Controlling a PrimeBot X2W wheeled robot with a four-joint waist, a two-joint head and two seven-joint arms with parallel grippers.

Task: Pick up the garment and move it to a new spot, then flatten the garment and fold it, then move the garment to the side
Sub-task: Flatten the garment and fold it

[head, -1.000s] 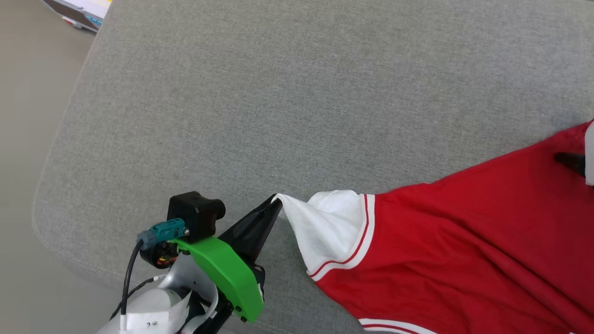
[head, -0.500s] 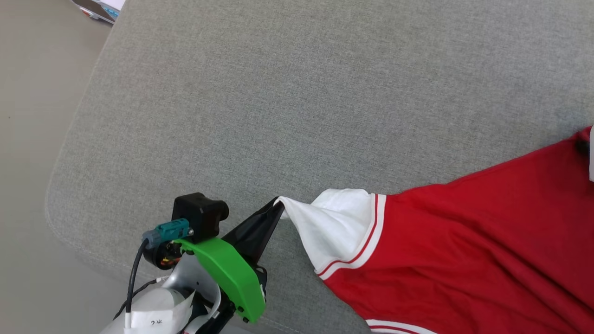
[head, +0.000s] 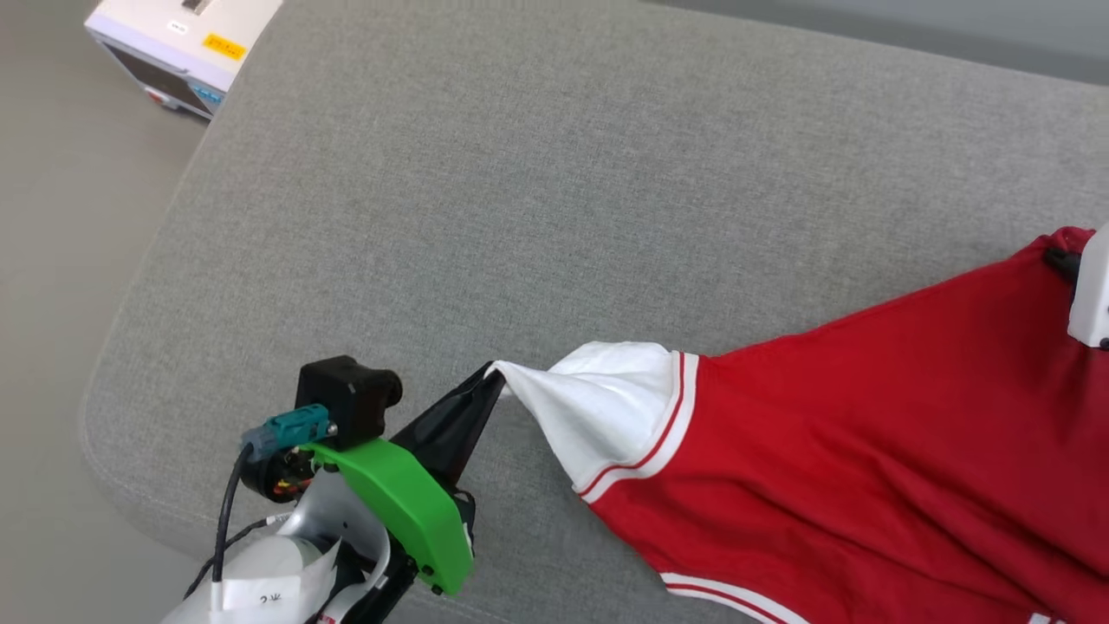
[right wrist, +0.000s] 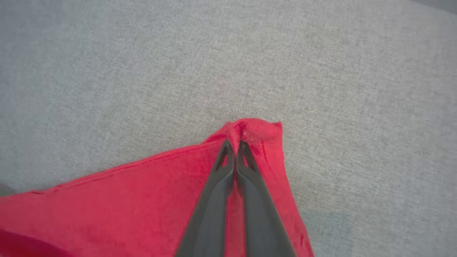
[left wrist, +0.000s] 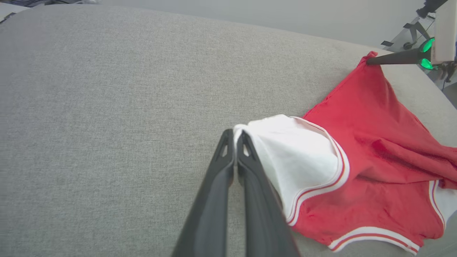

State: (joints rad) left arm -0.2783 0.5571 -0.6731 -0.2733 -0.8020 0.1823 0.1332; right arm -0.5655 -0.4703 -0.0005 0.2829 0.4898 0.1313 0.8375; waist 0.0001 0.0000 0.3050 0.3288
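The garment (head: 866, 433) is red with a white short sleeve (head: 606, 407) trimmed in red and white, and it lies stretched across a grey cushion (head: 520, 217). My left gripper (head: 494, 377) is shut on the tip of the white sleeve; the left wrist view shows its fingers (left wrist: 234, 135) pinched together on that sleeve. My right gripper (head: 1059, 258) sits at the far right edge, shut on a red corner of the garment. In the right wrist view the red cloth (right wrist: 125, 200) bunches up around the closed tips of that gripper (right wrist: 234, 143). The lettering is hidden.
The cushion's rounded left edge (head: 113, 347) drops to a beige floor (head: 52, 260). A white box-shaped device (head: 182, 43) stands on the floor at the upper left. Bare grey cushion stretches behind and to the left of the garment.
The right gripper has closed onto the garment's red corner. The head camera has shifted, bringing the white device into view. The left gripper keeps its hold on the sleeve.
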